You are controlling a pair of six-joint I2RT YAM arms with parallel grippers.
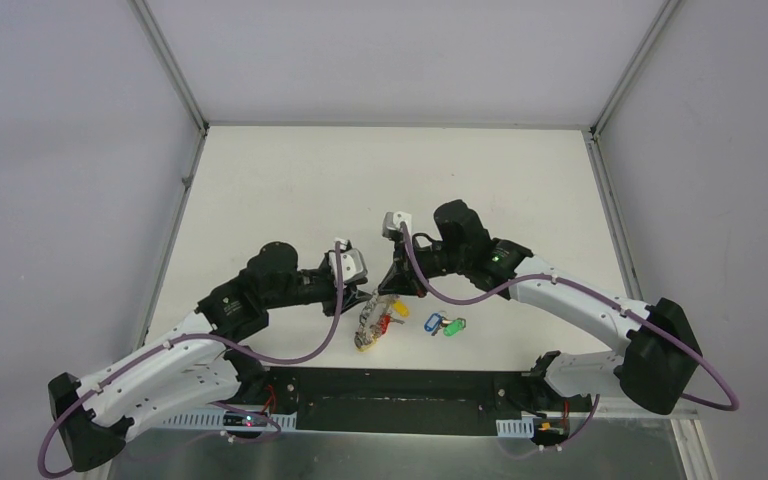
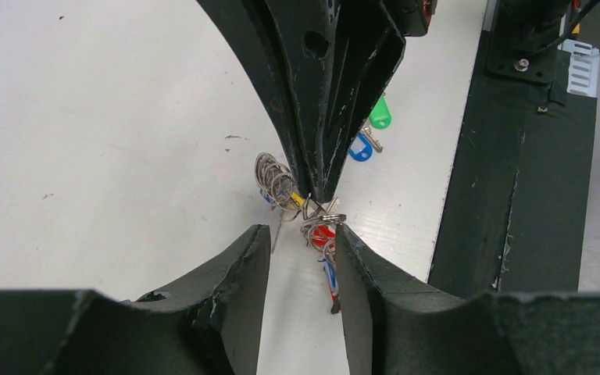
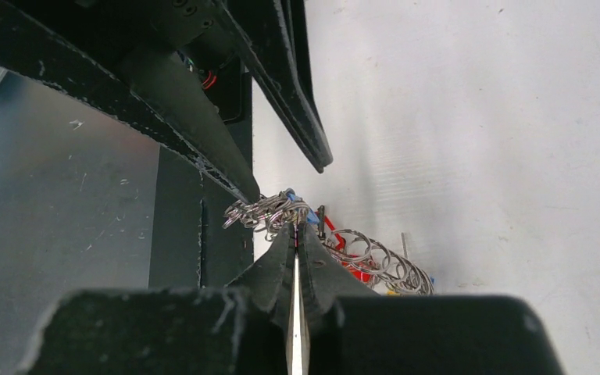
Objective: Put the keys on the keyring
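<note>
Your right pincer [image 3: 297, 234] was shut tight on the keyring [image 3: 359, 262], its two black fingertips pinching the wire near one end so that part of the ring stood lifted off the table [image 1: 380, 180]. That grip looked meant to steady the ring and present it to the other arm. Your left pincer [image 2: 303, 238] faced it from the opposite side with its jaws parted and nothing clamped between them. One fingertip sat right against the bunched loops, probably lined up to take a coil and pry it apart.

The keyring was a long run of silvery wire loops, springy and chain-like, glinting against the matte white table. It was crowded with small keys, among them one with a red tag [image 2: 323, 234]. It would likely be slippery and floppy, which is why two grips seemed needed.

The blue-tagged key [image 1: 432, 323] and the green-tagged key [image 1: 453, 326] lay flat on the table just beside each other. They were near the ring, on the right arm's side, and touched neither the ring nor a pincer. Their tags were smooth oblong plastic with short metal blades. I judged the threading not yet begun.
</note>
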